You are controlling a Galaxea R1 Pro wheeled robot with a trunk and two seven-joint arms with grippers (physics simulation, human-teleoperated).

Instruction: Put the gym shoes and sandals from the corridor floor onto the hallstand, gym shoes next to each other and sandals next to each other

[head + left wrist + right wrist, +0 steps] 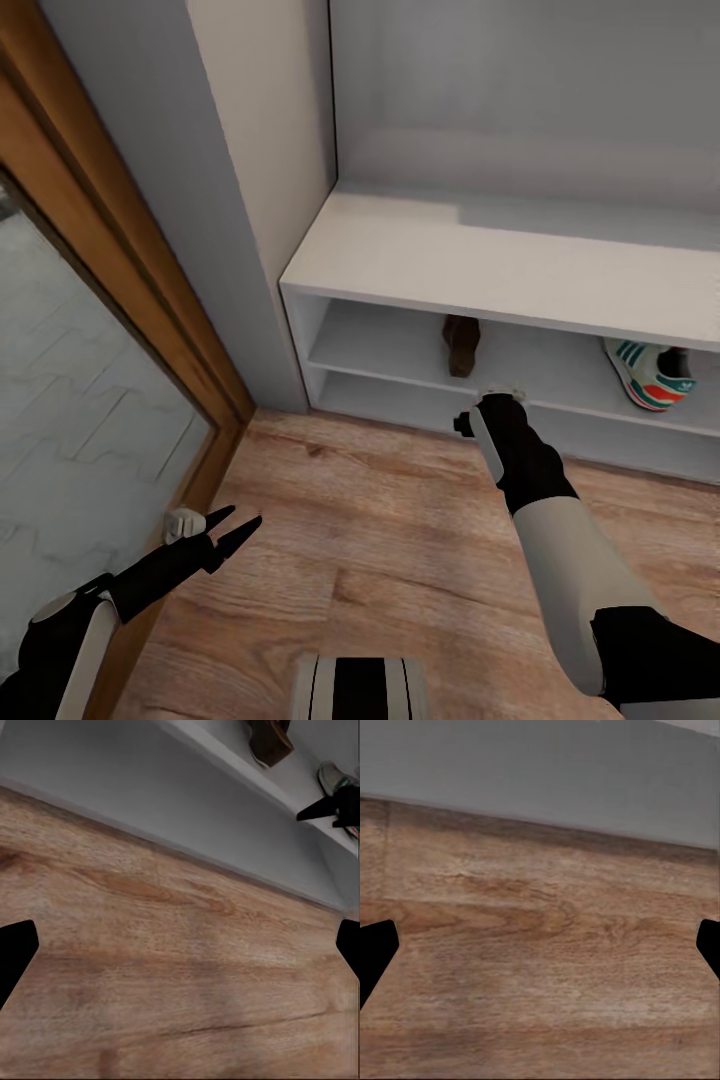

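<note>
- Left end effector point(235, 528): fingers apart, empty, low over the floor point(380, 540) near a wood-framed glass door point(90, 420).
- Right end effector point(540, 945): fingers wide apart, empty, over floor before the rack point(500, 260).
- Sandal point(461, 344) and sneaker point(650, 375) sit on the rack's upper shelf, well apart.

Against the back wall, low wide white hallstand point(520, 262) on the light brown wood-plank corridor floor point(380, 540), just right of the wood-framed glass door point(90, 400). On its upper shelf, dark brown woven sandal point(461, 343) near the middle, cream-white sneaker with green stripes point(650, 373) well apart to the right. Before the rack's lower shelf, right claw point(490, 400) above the floor; left claw point(235, 529) nearer, beside the door frame
</note>
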